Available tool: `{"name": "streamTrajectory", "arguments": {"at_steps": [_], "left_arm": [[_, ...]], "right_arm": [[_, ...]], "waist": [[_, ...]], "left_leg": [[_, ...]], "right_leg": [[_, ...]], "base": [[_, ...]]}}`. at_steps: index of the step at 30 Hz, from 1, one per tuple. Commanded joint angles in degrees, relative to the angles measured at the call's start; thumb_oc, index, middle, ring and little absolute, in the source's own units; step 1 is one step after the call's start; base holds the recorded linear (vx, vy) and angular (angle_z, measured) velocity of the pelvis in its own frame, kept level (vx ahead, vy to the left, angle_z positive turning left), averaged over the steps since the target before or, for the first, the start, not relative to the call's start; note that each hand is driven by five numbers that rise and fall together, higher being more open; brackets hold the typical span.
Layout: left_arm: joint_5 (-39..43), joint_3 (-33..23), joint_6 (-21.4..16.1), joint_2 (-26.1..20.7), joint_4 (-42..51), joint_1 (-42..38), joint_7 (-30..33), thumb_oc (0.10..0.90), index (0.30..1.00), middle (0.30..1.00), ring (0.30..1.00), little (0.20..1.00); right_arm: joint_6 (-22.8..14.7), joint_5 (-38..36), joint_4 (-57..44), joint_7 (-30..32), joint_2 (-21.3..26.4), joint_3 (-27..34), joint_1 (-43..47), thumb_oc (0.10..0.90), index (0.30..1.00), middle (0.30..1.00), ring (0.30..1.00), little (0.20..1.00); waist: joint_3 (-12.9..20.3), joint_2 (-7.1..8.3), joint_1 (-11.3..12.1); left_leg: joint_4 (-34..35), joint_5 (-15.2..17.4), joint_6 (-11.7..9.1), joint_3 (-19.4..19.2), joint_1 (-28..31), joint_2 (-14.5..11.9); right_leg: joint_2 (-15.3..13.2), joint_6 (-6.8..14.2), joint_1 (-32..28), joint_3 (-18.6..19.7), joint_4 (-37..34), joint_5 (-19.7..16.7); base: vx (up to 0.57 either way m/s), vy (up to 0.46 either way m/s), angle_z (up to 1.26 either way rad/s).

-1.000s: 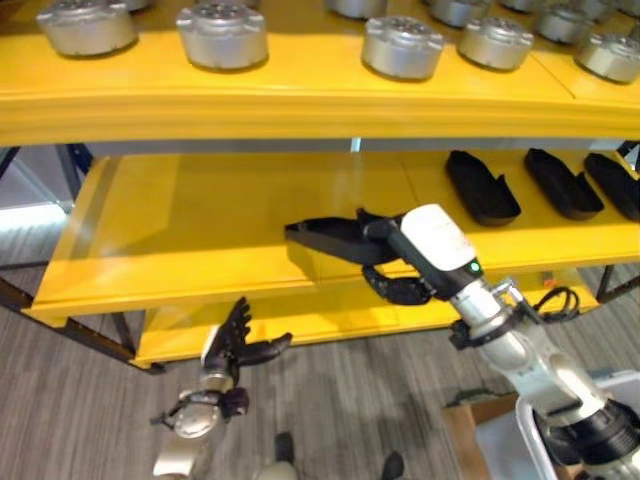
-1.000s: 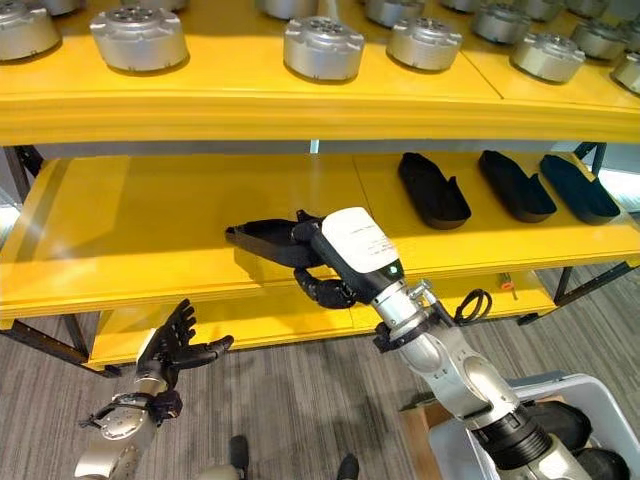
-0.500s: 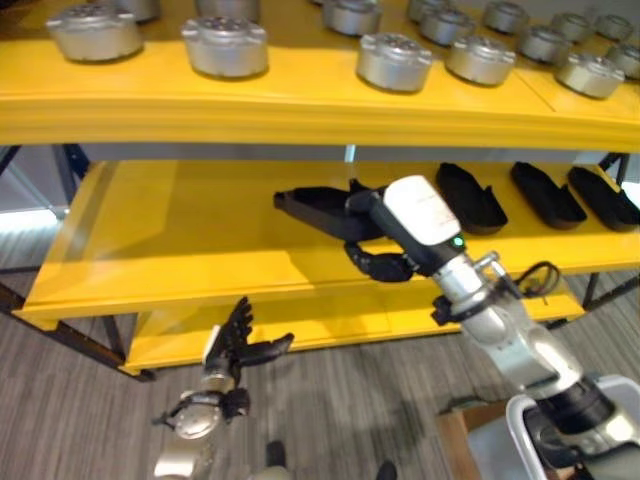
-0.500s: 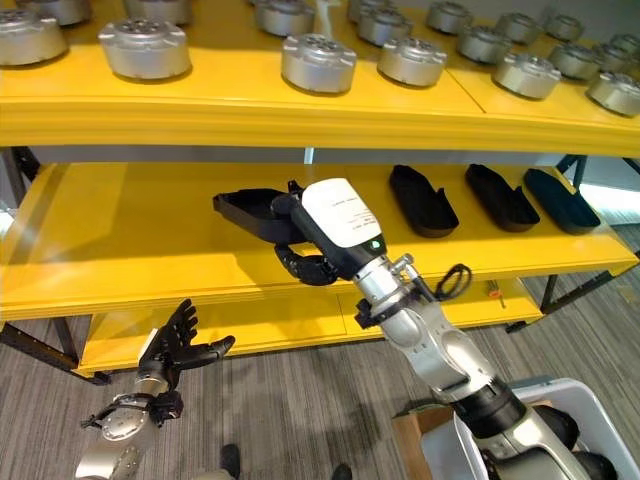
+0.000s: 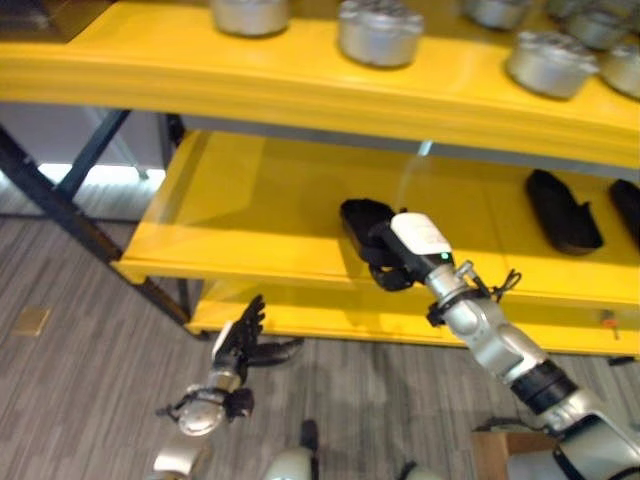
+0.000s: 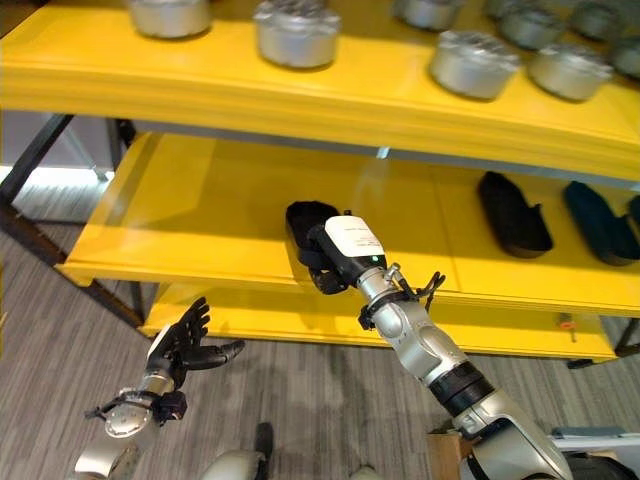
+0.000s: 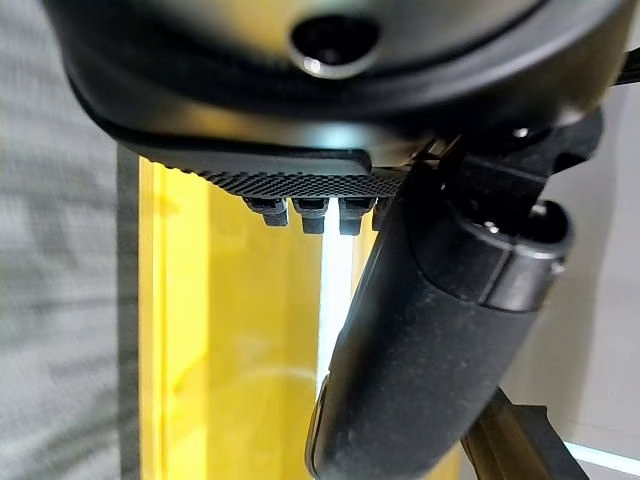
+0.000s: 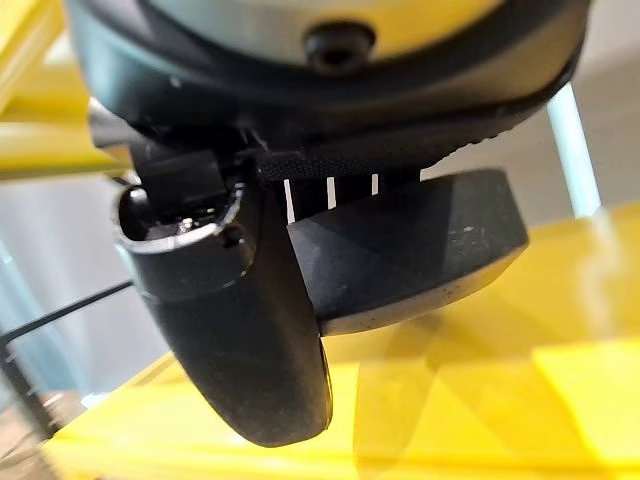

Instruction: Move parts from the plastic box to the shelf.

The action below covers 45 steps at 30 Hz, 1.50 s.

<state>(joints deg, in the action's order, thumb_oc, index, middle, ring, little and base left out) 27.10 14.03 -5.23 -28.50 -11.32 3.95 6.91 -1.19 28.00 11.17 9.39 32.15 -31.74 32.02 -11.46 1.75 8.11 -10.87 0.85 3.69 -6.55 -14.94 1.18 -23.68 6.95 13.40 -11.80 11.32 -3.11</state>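
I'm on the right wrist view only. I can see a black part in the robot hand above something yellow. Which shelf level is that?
Observer: It's the middle shelf. The right robot hand is curled round the black part just above that level. I can't tell whether the part touches the surface yet.
Operator: Okay, is anything already lying on that level near it?
Observer: Yes, other black parts lie on the same shelf farther to the robot's right. There is bare yellow surface between them and the held part.
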Motion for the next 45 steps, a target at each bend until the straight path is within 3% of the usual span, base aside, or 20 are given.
{"name": "streamTrajectory", "arguments": {"at_steps": [1,3,4,9,13,17,31,38,45], "left_arm": [[2.93,-1.95,-6.0,-0.94,5.39,-3.1,-0.44,0.9,1.0,1.0,1.0,1.0],[3.26,-2.14,-5.66,-0.68,4.93,-2.74,-0.98,0.9,1.0,1.0,1.0,1.0],[3.31,-2.16,-5.58,-0.43,5.05,-2.47,-1.23,0.9,1.0,1.0,1.0,1.0],[3.3,-1.78,-5.42,-0.25,5.57,-1.59,-1.85,0.9,1.0,1.0,1.0,1.0],[4.02,-1.97,-5.8,-1.12,5.85,-1.69,-1.53,0.9,1.0,1.0,1.0,1.0],[4.38,-2.35,-5.96,-1.48,6.04,-1.5,-1.13,0.9,1.0,1.0,1.0,1.0],[5.3,-0.88,-6.35,-2.45,6.99,-1.6,-1.41,0.9,1.0,1.0,1.0,1.0],[6.48,0.62,-6.8,-3.71,8.15,-2.17,-1.75,0.9,1.0,1.0,1.0,1.0],[6.56,0.9,-6.72,-4.07,8.11,-2.34,-1.91,0.9,1.0,1.0,1.0,1.0]], "right_arm": [[-1.54,-0.55,-4.22,5.49,0.54,2.84,11.45,0.4,0.3,0.3,0.3,0.3],[-1.59,-0.42,-4.63,4.53,0.51,3.73,8.66,0.4,0.3,0.3,0.3,0.3],[-1.77,-0.68,-4.99,4.47,0.75,4.08,7.92,0.4,0.3,0.3,0.3,0.3],[-2.55,-2.14,-5.37,4.58,1.78,4.38,7.44,0.4,0.3,0.3,0.3,0.3],[-2.62,-3.62,-2.72,5.19,2.59,2.78,10.75,0.4,0.3,0.3,0.3,0.3],[-2.39,-4.45,-1.14,5.58,2.98,1.91,12.77,0.4,0.3,0.3,0.3,0.3],[-0.66,-5.99,8.64,7.47,1.99,-0.83,21.82,0.4,0.3,0.3,0.3,0.3],[1.97,-9.49,27.55,10.98,1.22,-3.39,36.31,0.4,0.3,0.3,0.3,0.3],[1.99,-11.04,32.24,11.37,1.49,-4.75,40.58,0.4,0.3,0.3,0.3,0.3]], "waist": [[-0.07,1.14,-0.47],[0.21,2.94,-0.82],[0.37,2.96,-0.91],[0.09,1.4,-1.85],[-2.08,-0.28,-1.89],[-2.97,-1.24,-1.92],[-4.34,-2.85,-1.32],[-5.3,-4.25,-0.21],[-5.8,-4.61,-0.06]], "left_leg": [[1.32,3.61,-3.41,0.09,5.47,-4.49],[0.78,2.73,-5.21,1.12,5.04,-5.33],[0.99,2.18,-5.76,1.58,4.82,-5.76],[1.28,0.36,-7.69,4.04,3.66,-8.52],[1.66,-1.52,-8.68,5.23,2.26,-11.08],[1.67,-1.97,-8.94,5.6,1.86,-11.74],[1.36,-2.07,-9.11,5.66,1.27,-12.11],[2.24,-2.73,-9.17,5.71,0.66,-11.53],[2.46,-2.96,-9.17,5.97,0.7,-11.33]], "right_leg": [[-1.21,4.35,-5.47,-2.42,-7.78,-8.08],[0.9,4.64,-7.31,-2.22,-8.1,-5.57],[1.33,4.61,-7.44,-2.72,-7.79,-5.24],[3.83,2.95,-7.35,-5.74,-4.31,-0.3],[5.97,1.61,-3.21,-5.62,2.26,3.54],[6.74,1.16,-0.79,-4.82,5.71,5.22],[7.13,0.6,2.86,-3.71,10.1,6.61],[7.12,0.43,4.12,-3.53,10.21,6.13],[7.06,0.34,4.13,-3.63,10.37,6.16]], "base": [[0.03,-0.254,-0.15],[0.03,-0.355,0.0],[0.01,-0.367,0.3],[-0.02,-0.193,0.35],[-0.11,-0.185,0.12],[-0.04,-0.102,-0.12],[-0.01,-0.03,-0.02],[0.0,0.003,0.0],[0.0,0.0,0.0]]}}
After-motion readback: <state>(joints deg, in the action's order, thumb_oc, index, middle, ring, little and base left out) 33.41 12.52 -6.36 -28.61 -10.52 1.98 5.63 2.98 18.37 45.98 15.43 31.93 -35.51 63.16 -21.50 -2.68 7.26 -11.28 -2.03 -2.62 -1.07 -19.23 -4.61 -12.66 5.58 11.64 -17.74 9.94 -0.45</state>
